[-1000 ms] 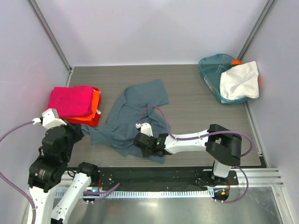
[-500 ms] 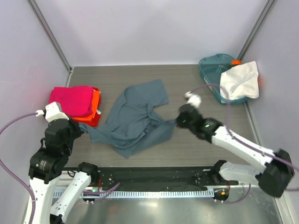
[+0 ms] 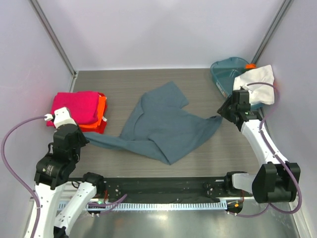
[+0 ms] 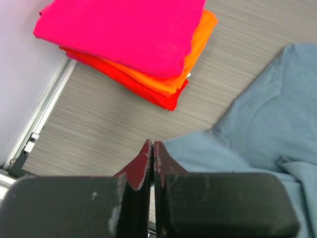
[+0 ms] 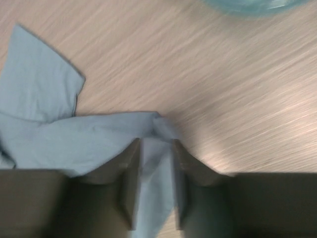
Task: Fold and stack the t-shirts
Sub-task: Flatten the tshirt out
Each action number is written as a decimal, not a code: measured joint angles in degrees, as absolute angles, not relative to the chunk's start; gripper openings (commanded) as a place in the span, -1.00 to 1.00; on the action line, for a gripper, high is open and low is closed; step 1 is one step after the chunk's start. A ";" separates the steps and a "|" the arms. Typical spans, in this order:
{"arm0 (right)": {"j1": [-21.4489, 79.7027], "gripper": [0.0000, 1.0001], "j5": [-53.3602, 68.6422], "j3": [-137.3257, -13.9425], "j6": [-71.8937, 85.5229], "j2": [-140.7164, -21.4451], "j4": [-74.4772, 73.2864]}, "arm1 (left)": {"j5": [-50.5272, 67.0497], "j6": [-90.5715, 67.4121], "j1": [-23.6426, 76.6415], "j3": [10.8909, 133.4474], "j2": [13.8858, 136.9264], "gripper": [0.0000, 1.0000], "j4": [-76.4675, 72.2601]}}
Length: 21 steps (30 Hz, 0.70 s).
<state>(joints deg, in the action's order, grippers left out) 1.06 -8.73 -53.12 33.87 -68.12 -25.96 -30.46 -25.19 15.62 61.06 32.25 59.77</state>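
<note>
**Colours and patterns across the work area.**
Plain slate blue-grey t-shirt [image 3: 168,126]; plain magenta pink t-shirt [image 3: 77,106] above an orange t-shirt [image 4: 200,34] and red cloth [image 4: 143,89]; plain white t-shirt [image 3: 255,84]; teal tub [image 3: 225,72]; table [image 3: 124,82] grey-brown with fine wood-grain streaks; walls [image 3: 158,29] pale lilac-white.

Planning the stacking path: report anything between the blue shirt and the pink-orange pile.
Nothing visible. Only bare table separates the blue shirt from the pile; the left gripper sits at the shirt's corner, beside that gap.
</note>
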 measured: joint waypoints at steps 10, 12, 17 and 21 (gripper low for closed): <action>9.69 0.49 7.88 -41.21 30.83 -62.52 -22.31 | -31.14 -24.80 15.62 55.29 25.96 -0.99 56.58; 16.93 0.42 8.64 -41.58 30.06 -62.17 -20.99 | -31.83 -25.08 15.62 53.21 23.92 -0.99 55.33; 32.25 0.31 8.38 -46.09 28.49 -67.64 -19.29 | -31.79 -26.35 15.62 49.69 23.38 -1.00 53.12; 40.62 0.32 5.98 -50.70 27.22 -75.75 -17.87 | -31.07 -26.37 15.62 50.02 28.45 -0.99 51.46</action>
